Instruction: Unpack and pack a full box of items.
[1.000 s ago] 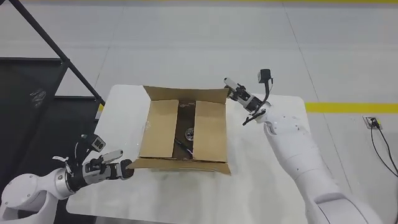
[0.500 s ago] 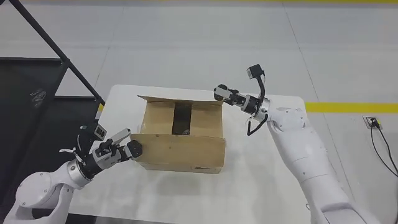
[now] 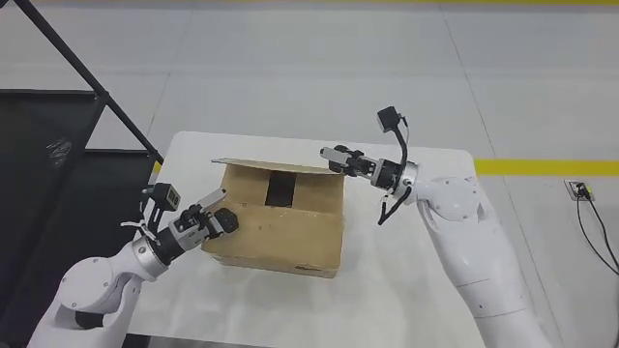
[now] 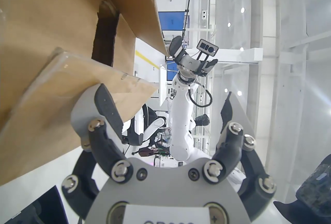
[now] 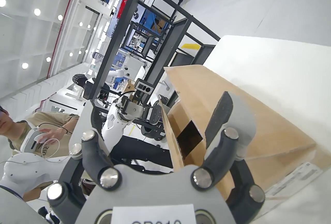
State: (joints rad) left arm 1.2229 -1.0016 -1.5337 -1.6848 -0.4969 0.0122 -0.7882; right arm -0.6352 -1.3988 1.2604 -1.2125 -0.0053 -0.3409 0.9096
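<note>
A brown cardboard box (image 3: 280, 232) stands flat on the white table (image 3: 416, 280), its near flap folded in over the top and a dark gap (image 3: 280, 186) between its top flaps. My left gripper (image 3: 221, 220) is at the box's left side. In the left wrist view it (image 4: 168, 108) is open, one finger (image 4: 108, 106) against a folded flap of the box (image 4: 51, 15). My right gripper (image 3: 334, 158) is at the box's far right corner. It (image 5: 157, 106) is open, with the edge of a flap (image 5: 169, 137) running between its fingers.
A black metal frame (image 3: 68, 58) and a dark panel (image 3: 39, 174) stand to the left of the table. Bare tabletop lies to the right of the box and in front of it. A yellow floor line (image 3: 542, 166) runs behind the table.
The box, lying open with its flaps spread, has had its near flap folded in over the top. Both grippers have moved in against the box.
</note>
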